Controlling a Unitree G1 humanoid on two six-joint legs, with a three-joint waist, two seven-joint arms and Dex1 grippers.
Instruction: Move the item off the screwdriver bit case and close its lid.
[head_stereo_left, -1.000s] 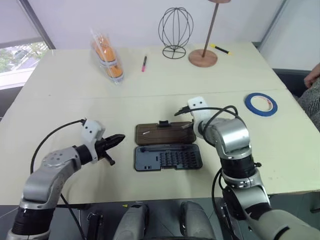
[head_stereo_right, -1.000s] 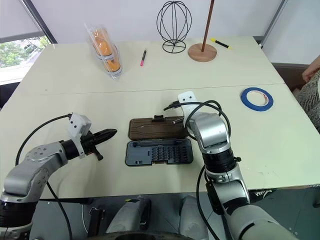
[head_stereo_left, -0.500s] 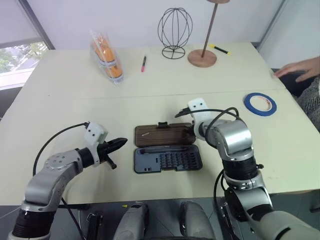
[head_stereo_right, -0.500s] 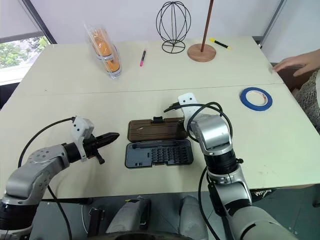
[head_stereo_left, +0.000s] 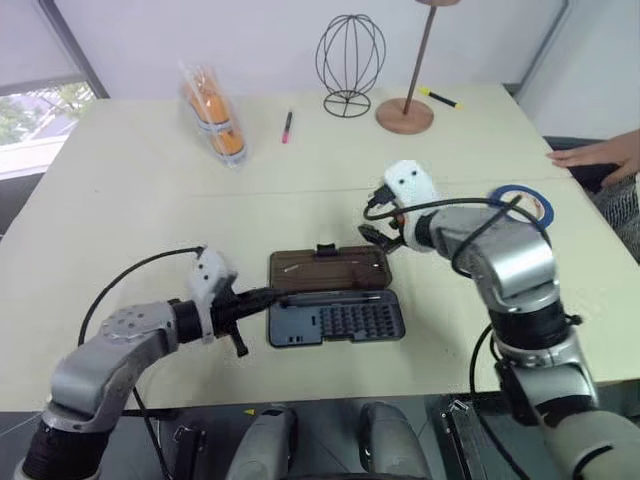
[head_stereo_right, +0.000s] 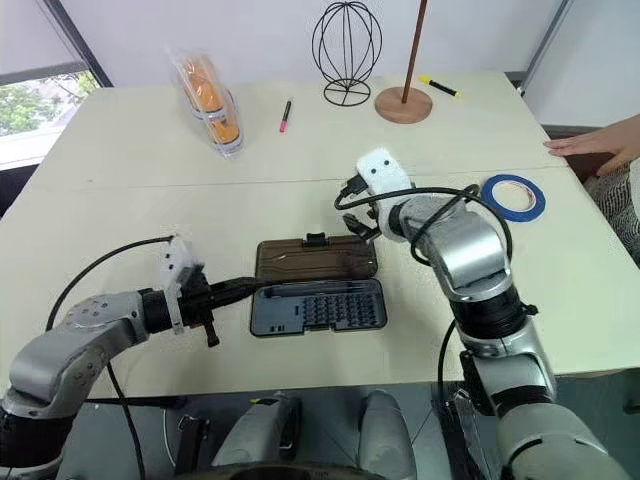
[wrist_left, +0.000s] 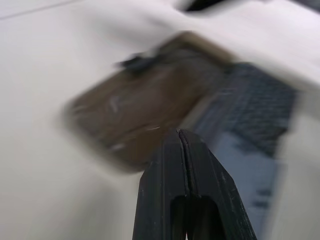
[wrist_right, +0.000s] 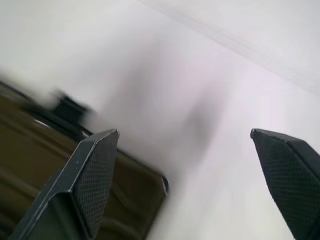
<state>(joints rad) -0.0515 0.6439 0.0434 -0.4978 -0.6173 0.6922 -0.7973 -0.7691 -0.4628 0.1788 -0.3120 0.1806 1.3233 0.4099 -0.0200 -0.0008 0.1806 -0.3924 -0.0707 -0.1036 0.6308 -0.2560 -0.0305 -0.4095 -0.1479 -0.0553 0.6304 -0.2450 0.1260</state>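
**Bit case lies open, tape set aside**

At the centre of the frame the bit case (head_stereo_right: 316, 305) lies open on the table (head_stereo_right: 120, 210), its brown lid (head_stereo_right: 316, 259) folded flat behind the grey tray. The left gripper (head_stereo_right: 243, 287), fingers pressed together and empty, points at the tray's left end. The right gripper (head_stereo_left: 378, 236) hovers above the lid's right corner, fingers (wrist_right: 92, 175) spread wide, holding nothing. The blue tape (head_stereo_right: 513, 195) rests at right, well apart from the case, near a person's hand (head_stereo_right: 590, 146).
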